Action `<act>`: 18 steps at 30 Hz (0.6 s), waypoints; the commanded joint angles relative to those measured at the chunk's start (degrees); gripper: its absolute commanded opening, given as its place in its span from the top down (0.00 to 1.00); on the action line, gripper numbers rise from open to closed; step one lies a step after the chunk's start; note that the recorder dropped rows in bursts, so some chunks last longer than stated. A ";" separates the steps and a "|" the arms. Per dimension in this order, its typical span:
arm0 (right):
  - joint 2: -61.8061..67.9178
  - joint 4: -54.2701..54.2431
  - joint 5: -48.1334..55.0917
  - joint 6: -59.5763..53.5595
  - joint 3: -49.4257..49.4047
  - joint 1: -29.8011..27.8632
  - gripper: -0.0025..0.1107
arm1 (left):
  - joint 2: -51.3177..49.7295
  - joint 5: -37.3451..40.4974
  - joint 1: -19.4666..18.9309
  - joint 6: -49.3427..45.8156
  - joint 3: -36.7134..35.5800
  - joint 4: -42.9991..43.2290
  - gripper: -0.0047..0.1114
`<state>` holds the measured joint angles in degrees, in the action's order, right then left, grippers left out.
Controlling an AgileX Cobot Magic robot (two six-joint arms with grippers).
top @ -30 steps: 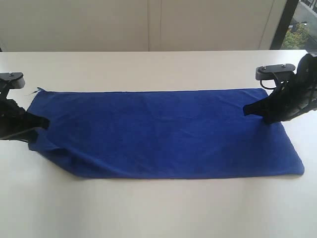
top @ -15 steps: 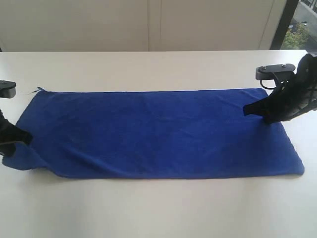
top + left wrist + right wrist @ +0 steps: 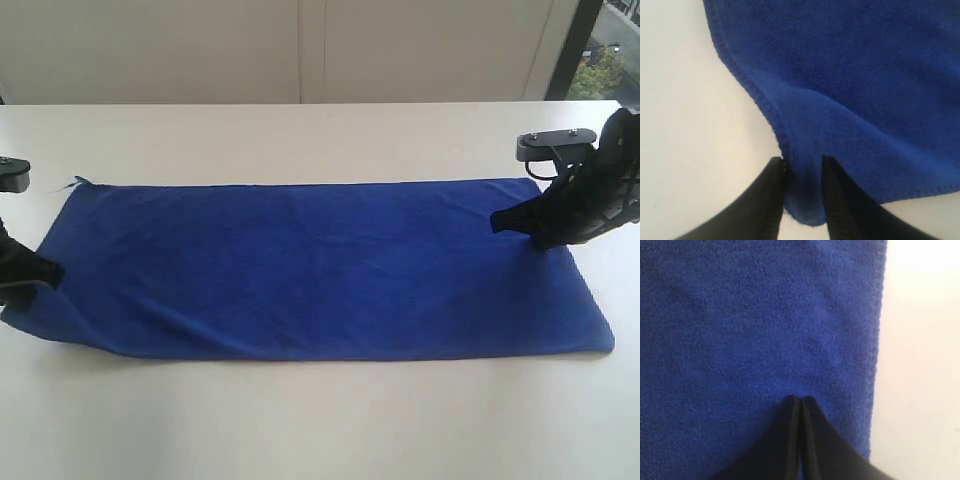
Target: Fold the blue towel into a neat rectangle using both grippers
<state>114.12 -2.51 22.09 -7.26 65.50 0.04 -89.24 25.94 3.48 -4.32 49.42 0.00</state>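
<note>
Lying lengthwise left-to-right, blue towel (image 3: 320,265) meets parted left pincer (image 3: 804,164), closed right pincer (image 3: 801,399).

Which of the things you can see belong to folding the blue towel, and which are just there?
Part of the job:
- blue towel, spread out lengthwise
- left gripper, jaws apart around a towel corner
- right gripper, shut, tip on the towel's other end

Just there:
- white table under the towel
- pale wall behind
- window at the far corner

Nothing loose shows.
</note>
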 commanded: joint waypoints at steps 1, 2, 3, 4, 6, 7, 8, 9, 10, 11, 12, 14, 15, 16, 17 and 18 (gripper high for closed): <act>0.13 -0.21 0.12 -0.50 0.02 -0.46 0.98 | 0.54 0.65 0.29 -0.45 -0.08 0.00 0.51; 0.13 -0.21 0.12 -0.50 0.02 -0.46 0.98 | 0.54 0.78 0.29 -0.45 -0.08 0.31 0.50; 0.13 -0.21 0.12 -0.50 0.02 -0.46 0.98 | 0.54 0.88 0.29 -0.45 -0.08 0.52 0.49; 0.13 -0.21 0.12 -0.50 0.02 -0.46 0.98 | 0.54 1.02 0.29 -0.59 -0.08 0.53 0.49; 0.13 -0.21 0.12 -0.50 0.02 -0.46 0.98 | 0.54 1.12 0.29 -0.59 -0.08 0.99 0.49; 0.13 -0.21 0.12 -0.50 0.02 -0.46 0.98 | 0.54 1.12 0.29 -0.59 -0.08 1.49 0.49; 0.13 -0.21 0.12 -0.50 0.02 -0.46 0.98 | 0.54 1.12 0.29 -0.59 -0.08 2.05 0.49; 0.13 -0.21 0.12 -0.50 0.02 -0.46 0.98 | 0.54 0.81 0.29 -0.59 -0.08 2.50 0.50; 0.13 -0.21 0.12 -0.50 0.02 -0.46 0.98 | 0.54 0.43 0.29 -0.59 -0.08 2.50 0.50; 0.13 -0.21 0.12 -0.50 0.02 -0.46 0.98 | 0.54 -0.28 0.29 -0.59 -0.08 2.24 0.50; 0.13 -0.33 0.12 -0.50 0.02 -0.46 0.98 | 0.54 -0.94 0.29 -0.37 -0.08 1.37 0.50; 0.13 -0.33 0.12 -0.50 0.02 -0.46 0.98 | 0.54 -1.62 0.29 -0.37 -0.08 -3.41 0.50; 0.13 -0.33 0.12 -0.50 0.02 -0.46 0.98 | 0.54 -1.35 0.29 -0.71 -0.08 -4.46 0.50; 0.13 -0.33 0.12 -0.50 0.02 -0.46 0.98 | 0.29 -0.56 0.29 -0.88 -0.21 -4.59 0.51; 0.13 -0.33 0.12 -0.50 0.02 -0.46 0.98 | -0.36 0.13 0.29 -0.88 -0.33 -4.59 0.53; 0.13 -0.33 0.12 -0.50 0.02 -0.46 0.98 | -0.98 0.76 0.29 -0.88 -0.33 -4.59 0.56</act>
<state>114.12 -2.62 22.09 -7.26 65.50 0.04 -89.24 24.56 3.48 -5.00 49.42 -3.04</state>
